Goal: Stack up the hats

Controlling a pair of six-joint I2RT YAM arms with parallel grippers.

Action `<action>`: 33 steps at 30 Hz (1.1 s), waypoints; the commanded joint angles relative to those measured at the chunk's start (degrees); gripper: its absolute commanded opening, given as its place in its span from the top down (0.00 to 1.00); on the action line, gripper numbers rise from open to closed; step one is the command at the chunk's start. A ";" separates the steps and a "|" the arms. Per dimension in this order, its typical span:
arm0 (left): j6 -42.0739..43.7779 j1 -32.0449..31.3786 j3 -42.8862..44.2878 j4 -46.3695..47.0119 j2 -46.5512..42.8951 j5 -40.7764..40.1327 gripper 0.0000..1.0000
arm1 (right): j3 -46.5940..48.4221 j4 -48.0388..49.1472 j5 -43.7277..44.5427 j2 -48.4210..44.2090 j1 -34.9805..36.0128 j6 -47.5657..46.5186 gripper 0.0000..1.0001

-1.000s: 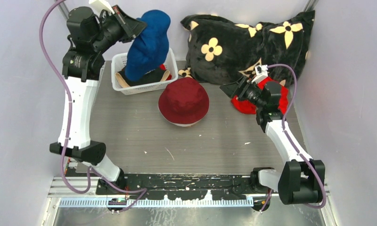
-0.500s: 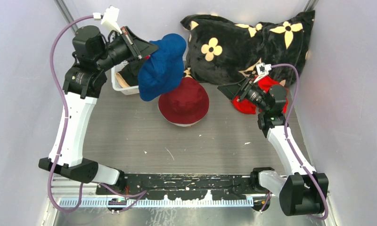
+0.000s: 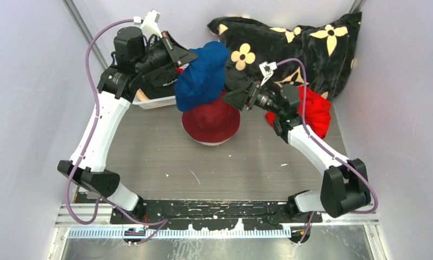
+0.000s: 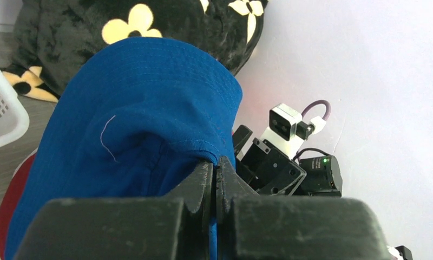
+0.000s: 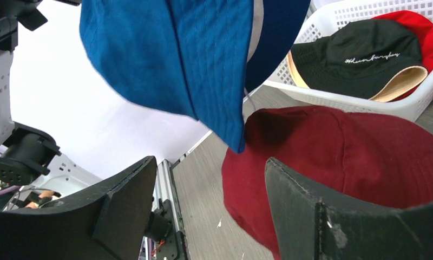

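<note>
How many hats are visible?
5: blue hat in left claw, dark red hat on table, bright red hat by cushion, black hat and second red hat in basket; others possibly hidden.

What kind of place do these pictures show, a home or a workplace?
Most likely a robot test cell in a lab: two white robot arms bolted to a black rail, plain pale walls closing in the grey table.

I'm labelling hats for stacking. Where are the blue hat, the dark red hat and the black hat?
blue hat [image 3: 202,77], top external view, hanging crown fabric.
dark red hat [image 3: 211,122], top external view, crown.
black hat [image 5: 360,59], right wrist view, crown.
</note>
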 commanded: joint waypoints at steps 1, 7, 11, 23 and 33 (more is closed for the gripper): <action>-0.55 -0.50 2.81 4.91 1.03 0.21 1.00 | 6.15 5.92 1.84 4.18 0.81 -0.15 0.23; -0.69 -0.54 3.55 5.19 2.39 0.55 1.00 | 10.17 9.63 1.22 11.46 1.62 1.74 0.24; -0.56 -0.50 3.62 5.29 2.79 0.53 1.00 | 11.88 10.88 0.68 14.17 2.19 2.35 0.32; 7.09 -0.50 12.77 -5.78 4.26 -8.87 1.00 | 13.48 9.37 0.27 9.31 2.86 4.59 0.99; 13.92 0.61 21.87 -18.03 7.78 -18.05 1.00 | 24.83 4.79 -0.84 12.83 9.44 8.67 0.99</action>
